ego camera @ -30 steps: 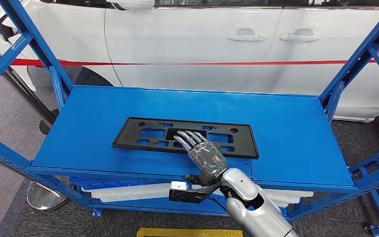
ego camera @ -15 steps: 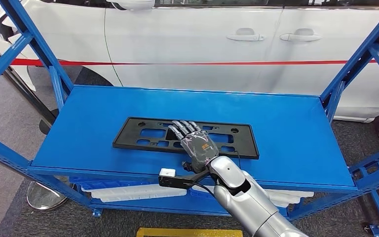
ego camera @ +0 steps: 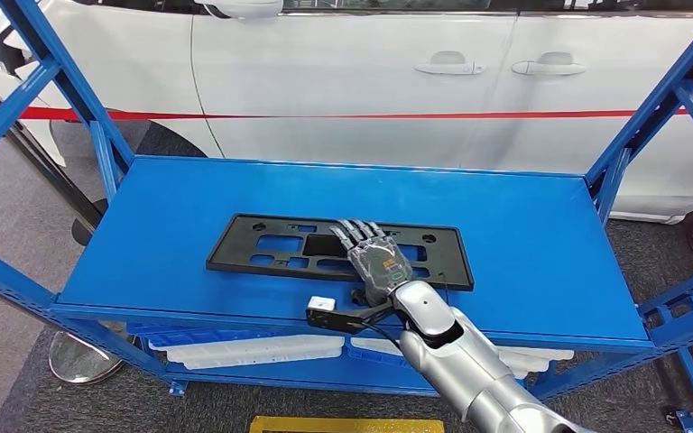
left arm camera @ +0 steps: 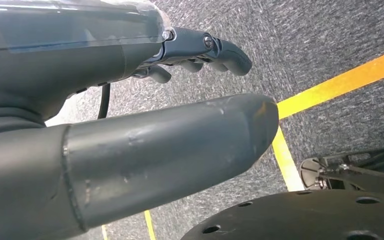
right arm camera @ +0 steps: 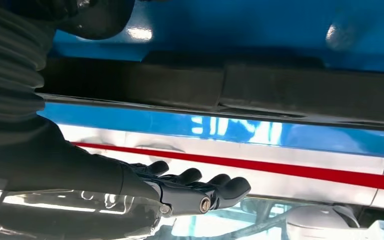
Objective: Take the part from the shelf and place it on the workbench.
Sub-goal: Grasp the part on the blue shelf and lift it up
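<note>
Black part (ego camera: 336, 248) — right hand (ego camera: 374, 260) above.

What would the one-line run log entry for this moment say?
phase: reach | right hand: flat over black part, fingers apart, no grip | part: flat on blue shelf | left hand: hanging, holds nothing

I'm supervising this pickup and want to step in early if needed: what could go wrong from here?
The right hand lies flat over the black plate with fingers stretched out, so it may only push the plate across the shelf rather than grip it. The plate is long and the hand sits right of its middle, so a one-handed lift might tip. The shelf's blue posts stand at the ends and could catch it.
</note>
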You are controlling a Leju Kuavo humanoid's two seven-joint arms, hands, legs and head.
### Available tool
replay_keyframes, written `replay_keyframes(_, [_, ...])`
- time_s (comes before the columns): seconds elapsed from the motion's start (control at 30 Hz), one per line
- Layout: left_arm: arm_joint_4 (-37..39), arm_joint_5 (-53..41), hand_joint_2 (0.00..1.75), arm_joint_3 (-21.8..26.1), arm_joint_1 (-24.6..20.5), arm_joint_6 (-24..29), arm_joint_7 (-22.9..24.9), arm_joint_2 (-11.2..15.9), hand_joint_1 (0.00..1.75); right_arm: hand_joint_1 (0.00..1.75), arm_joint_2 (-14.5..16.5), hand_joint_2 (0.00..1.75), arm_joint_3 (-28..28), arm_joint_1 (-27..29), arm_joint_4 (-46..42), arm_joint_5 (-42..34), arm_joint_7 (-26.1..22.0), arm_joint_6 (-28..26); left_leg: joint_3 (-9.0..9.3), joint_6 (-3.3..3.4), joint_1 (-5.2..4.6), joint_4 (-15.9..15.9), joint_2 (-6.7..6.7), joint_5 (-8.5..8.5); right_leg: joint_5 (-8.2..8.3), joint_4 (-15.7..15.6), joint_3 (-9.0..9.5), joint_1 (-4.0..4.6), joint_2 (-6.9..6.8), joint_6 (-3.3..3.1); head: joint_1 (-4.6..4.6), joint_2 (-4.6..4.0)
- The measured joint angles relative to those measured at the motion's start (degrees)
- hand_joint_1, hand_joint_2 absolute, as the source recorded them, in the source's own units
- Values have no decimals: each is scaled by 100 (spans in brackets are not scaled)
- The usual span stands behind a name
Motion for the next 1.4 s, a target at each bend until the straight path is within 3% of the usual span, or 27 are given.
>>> replay_keyframes(0.03, [0,17,0,-11,0,-1,-19,1,0,137,10,175,-9,-11,51,1,1,11,0,0,0,0,0,0,0,0,0,0,0,0,0,0])
replay_keyframes(0.07, [1,37,0,-22,-1,-1,-41,2,0,170,22,175,-19,-19,106,1,1,24,1,0,0,0,0,0,0,0,0,0,0,0,0,0])
replay_keyframes(0.1, [3,57,0,-34,-1,-2,-64,3,0,174,34,175,-28,-24,161,2,2,35,2,0,0,0,0,0,0,0,1,0,0,0,0,0])
replay_keyframes(1.4, [13,255,0,-207,-10,-109,37,125,0,175,57,175,-96,-81,489,36,-169,-95,8,-6,0,7,-1,5,6,0,11,0,0,-2,0,0])
